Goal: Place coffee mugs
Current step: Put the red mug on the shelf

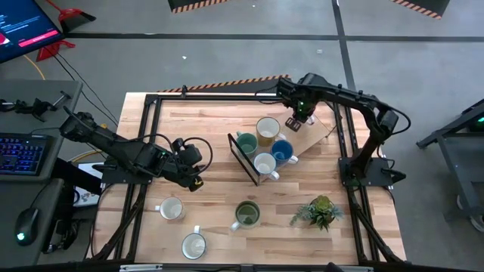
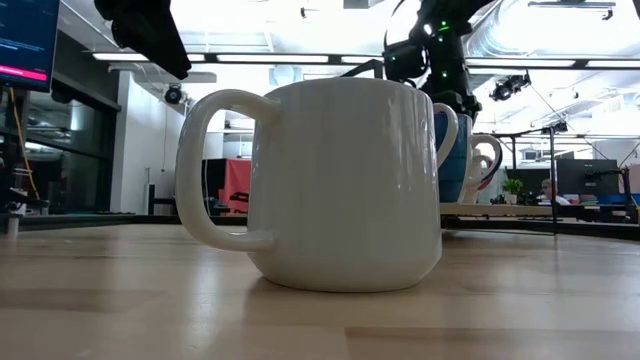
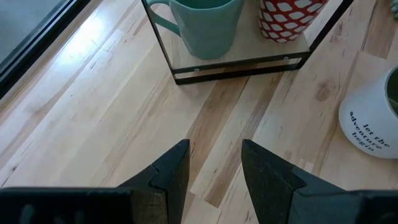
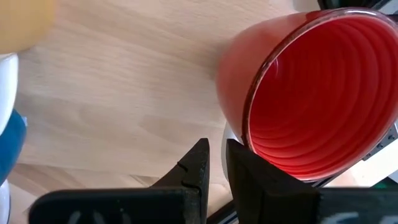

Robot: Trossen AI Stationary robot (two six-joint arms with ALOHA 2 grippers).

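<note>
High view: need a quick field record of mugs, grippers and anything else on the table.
clustered mugs: teal mug, cream-yellow mug, blue mug, white mug
loose mugs: pale mug, second pale mug, olive green mug, apart from the cluster
red mug: tilted, right beside right gripper
left gripper: open, empty, over bare table
other: potted plant

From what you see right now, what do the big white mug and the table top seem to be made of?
The white mug looks like glazed ceramic: a smooth, glossy wall with soft window reflections and a thick rounded handle. Enamelled metal cannot be ruled out. The table top looks like wood, probably butcher block: pale glued strips with visible grain and a satin, lightly sealed surface.
</note>
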